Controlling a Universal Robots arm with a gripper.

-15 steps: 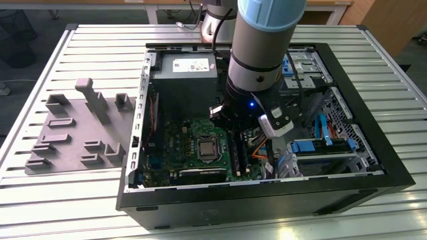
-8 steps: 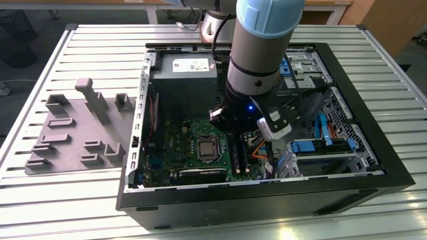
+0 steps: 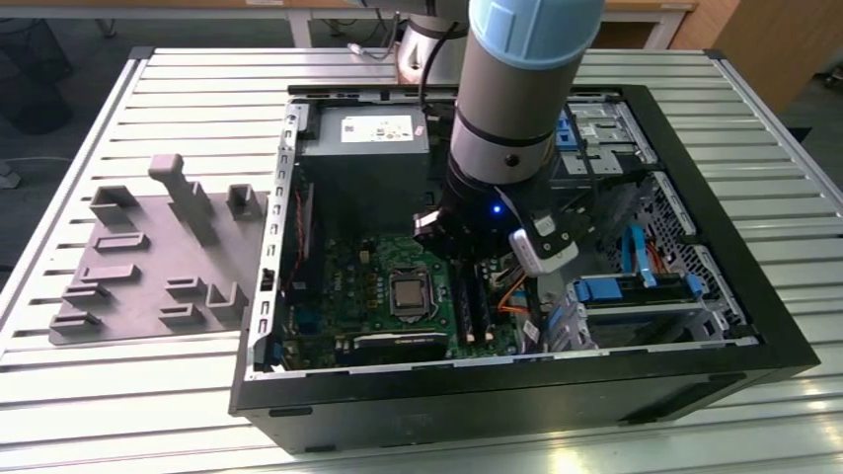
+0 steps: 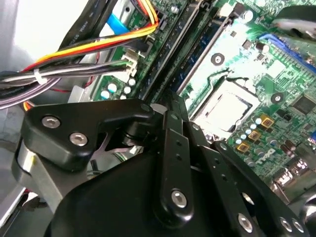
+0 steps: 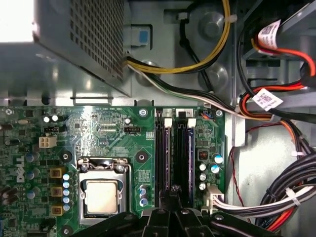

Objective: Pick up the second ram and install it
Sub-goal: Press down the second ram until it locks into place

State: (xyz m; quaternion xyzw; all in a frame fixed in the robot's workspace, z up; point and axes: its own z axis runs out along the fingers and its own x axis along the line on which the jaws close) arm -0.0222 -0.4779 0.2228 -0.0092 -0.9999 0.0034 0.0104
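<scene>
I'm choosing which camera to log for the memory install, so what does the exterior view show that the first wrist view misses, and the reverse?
Exterior view alone: the whole computer case on the slatted table, the grey holder tray on that view's left, and the arm reaching down into the case.

First wrist view alone: the memory slots seen straight on, with the gripper right at their near end, plus the cable bundle beside the board.

Both: the green motherboard, its processor socket, and the grey power supply.
</scene>
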